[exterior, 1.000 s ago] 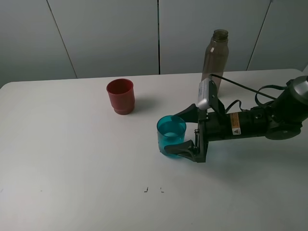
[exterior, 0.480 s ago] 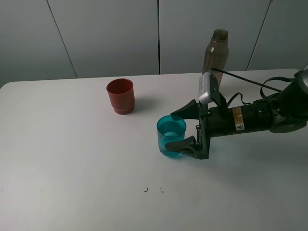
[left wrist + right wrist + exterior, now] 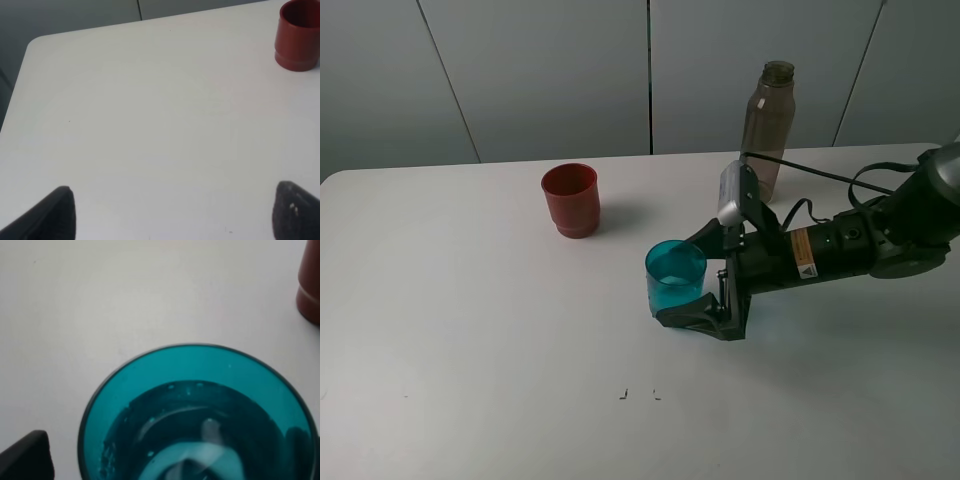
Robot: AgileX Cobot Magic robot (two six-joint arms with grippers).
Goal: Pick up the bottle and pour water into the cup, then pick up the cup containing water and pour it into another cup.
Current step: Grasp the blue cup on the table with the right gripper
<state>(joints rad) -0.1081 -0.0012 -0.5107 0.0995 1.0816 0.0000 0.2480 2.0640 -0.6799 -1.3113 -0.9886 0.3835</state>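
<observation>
The right pincer [image 3: 676, 279] is held spread, with one finger on each side of the teal cup [image 3: 675, 272]. The cup is stood upright on the white bench [image 3: 470, 330], and water is seen in it. A gap is seen between one finger [image 3: 25, 457] and the rim. The left pincer [image 3: 175, 215] is likewise spread, over bare bench. The red-brown cup [image 3: 570, 200] is set well apart, and the grey-brown bottle [image 3: 768, 120] is stood upright behind the right arm [image 3: 840, 250].

White table [image 3: 470, 330], teal cup [image 3: 675, 275], red-brown cup [image 3: 570, 200], smoky grey-brown bottle [image 3: 767, 125]
</observation>
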